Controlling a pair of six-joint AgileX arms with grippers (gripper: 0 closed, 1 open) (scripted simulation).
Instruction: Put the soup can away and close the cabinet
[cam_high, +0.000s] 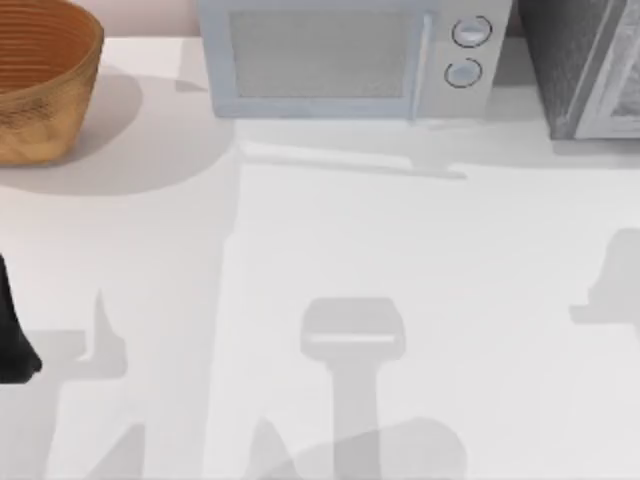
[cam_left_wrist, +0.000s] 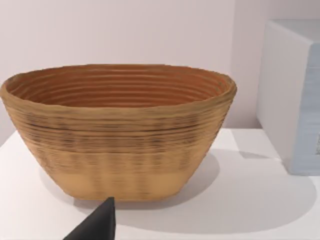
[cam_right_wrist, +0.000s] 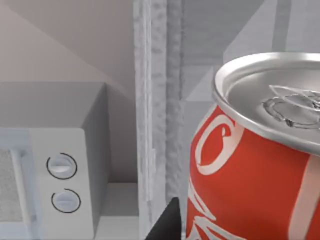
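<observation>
My right gripper (cam_right_wrist: 172, 227) holding the soup can (cam_right_wrist: 250, 165) close before the cabinet (cam_right_wrist: 170, 100), microwave (cam_right_wrist: 55, 170) beside the cabinet, my left arm (cam_high: 12, 340) parked well away near the wicker basket (cam_high: 40, 80).

Quick count: 1 woven basket (cam_high: 40, 80) at the far left of the white surface (cam_high: 320, 300), 1 light grey microwave (cam_high: 350, 55) at the far middle with 2 round knobs (cam_high: 471, 32), 1 dark speckled cabinet (cam_high: 570, 60) at the far right, and 1 soup can (cam_right_wrist: 250, 165) with a red label and silver top.
</observation>
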